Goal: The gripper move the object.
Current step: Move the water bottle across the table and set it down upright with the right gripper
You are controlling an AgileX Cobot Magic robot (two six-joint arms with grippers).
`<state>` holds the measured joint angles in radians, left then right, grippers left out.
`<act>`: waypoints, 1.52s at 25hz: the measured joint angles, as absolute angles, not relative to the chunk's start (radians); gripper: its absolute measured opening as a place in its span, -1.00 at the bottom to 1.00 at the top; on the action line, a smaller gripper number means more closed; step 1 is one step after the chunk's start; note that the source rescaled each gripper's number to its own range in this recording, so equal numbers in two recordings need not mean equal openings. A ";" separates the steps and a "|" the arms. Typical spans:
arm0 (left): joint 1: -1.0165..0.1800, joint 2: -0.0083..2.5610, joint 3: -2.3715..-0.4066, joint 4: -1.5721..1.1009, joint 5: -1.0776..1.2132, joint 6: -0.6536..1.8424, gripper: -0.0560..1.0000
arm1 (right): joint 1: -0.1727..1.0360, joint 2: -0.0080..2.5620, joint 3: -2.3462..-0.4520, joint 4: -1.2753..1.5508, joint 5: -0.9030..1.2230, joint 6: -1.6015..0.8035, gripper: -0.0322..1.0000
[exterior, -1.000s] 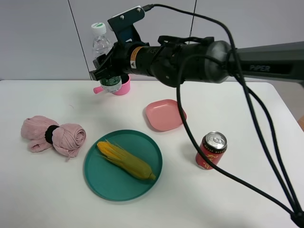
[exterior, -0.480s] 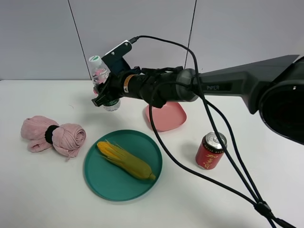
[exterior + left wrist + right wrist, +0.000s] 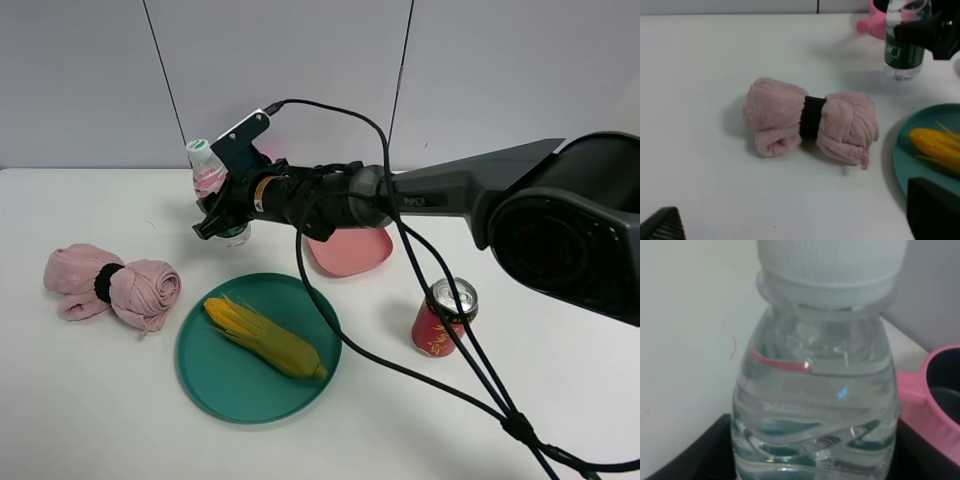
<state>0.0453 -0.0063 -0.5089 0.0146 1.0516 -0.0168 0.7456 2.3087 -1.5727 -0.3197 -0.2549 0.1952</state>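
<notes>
The small clear water bottle [image 3: 207,176] with a white, green-marked cap stands upright at the back left of the white table [image 3: 520,400], its base on or just above the surface. My right gripper [image 3: 225,215] is shut on its green-labelled body. The left wrist view shows the bottle [image 3: 903,60] and the black fingers [image 3: 922,36] across it. In the right wrist view the bottle [image 3: 815,405] fills the frame. My left gripper [image 3: 797,222] is open and empty, high over the table in front of a rolled pink towel [image 3: 810,120].
A pink cup [image 3: 874,22] stands just behind the bottle. The pink towel roll [image 3: 110,285] lies at the left. A teal plate [image 3: 215,385] holds a corn cob [image 3: 265,337]. A small pink plate [image 3: 350,250] and a red can [image 3: 443,317] sit to the right.
My right arm has carried the bottle down and forward from above the pink cup to table height just in front of it. The grip has stayed shut.
</notes>
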 joint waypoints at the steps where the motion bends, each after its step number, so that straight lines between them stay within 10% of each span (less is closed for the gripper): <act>1: 0.045 -0.006 -0.509 0.015 1.052 -0.017 1.00 | 0.746 2.313 -1.573 -0.319 -0.256 0.207 -0.94; 20: 0.045 -0.006 -0.509 0.015 1.052 -0.017 1.00 | 0.746 2.344 -1.579 -0.313 -0.270 0.265 -0.93; 38: 0.045 -0.006 -0.509 0.015 1.052 -0.017 1.00 | 0.746 2.309 -1.582 -0.302 -0.137 0.323 0.60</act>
<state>0.0453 -0.0063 -0.5089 0.0155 1.0516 -0.0168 0.7456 2.3091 -1.5821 -0.3020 -0.1373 0.3234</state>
